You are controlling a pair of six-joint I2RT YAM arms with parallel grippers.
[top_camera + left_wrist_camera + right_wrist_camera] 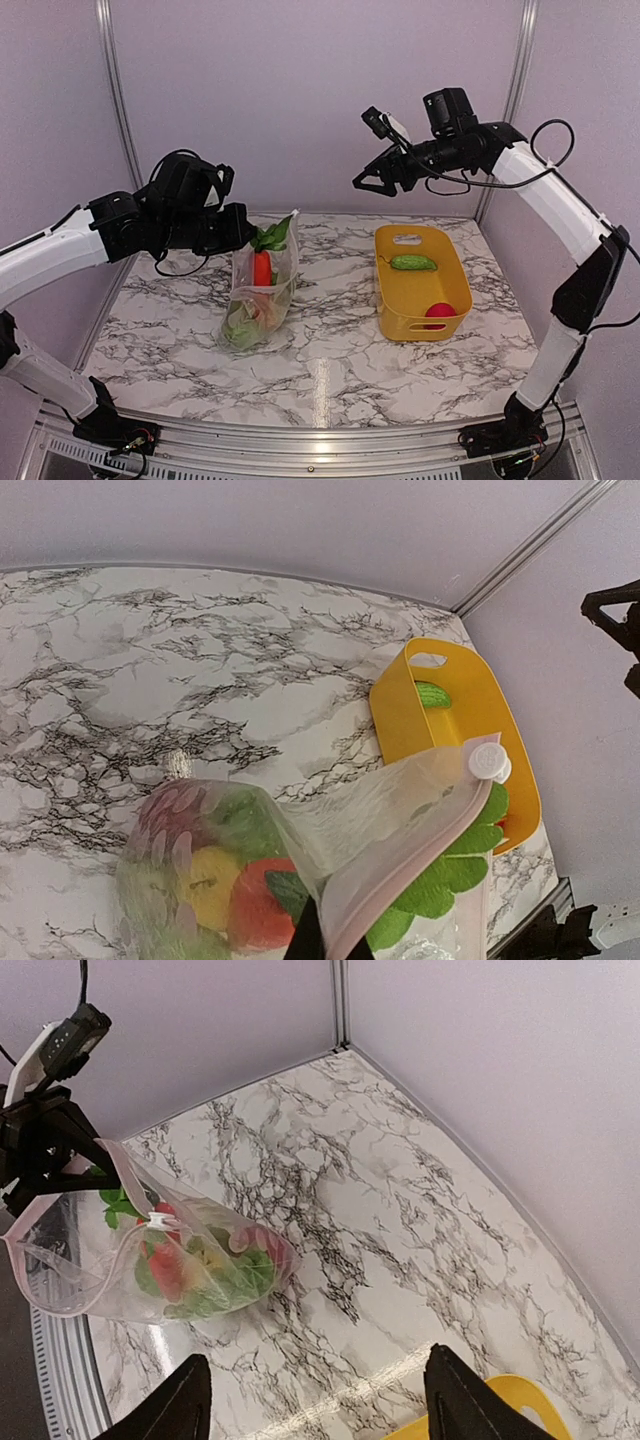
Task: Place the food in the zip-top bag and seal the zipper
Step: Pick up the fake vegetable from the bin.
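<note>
The bag (262,300) holds most food, left jaws clamped on its open zipper (415,855); cucumber (413,262) and a red fruit (440,311) lie in the basket (384,290), right jaws wide and empty.

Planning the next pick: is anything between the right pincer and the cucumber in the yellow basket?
Nothing visible does. The right pincer hangs open in the air, and the cucumber lies uncovered at the far end of the open-topped yellow basket, apart from the red piece.
</note>
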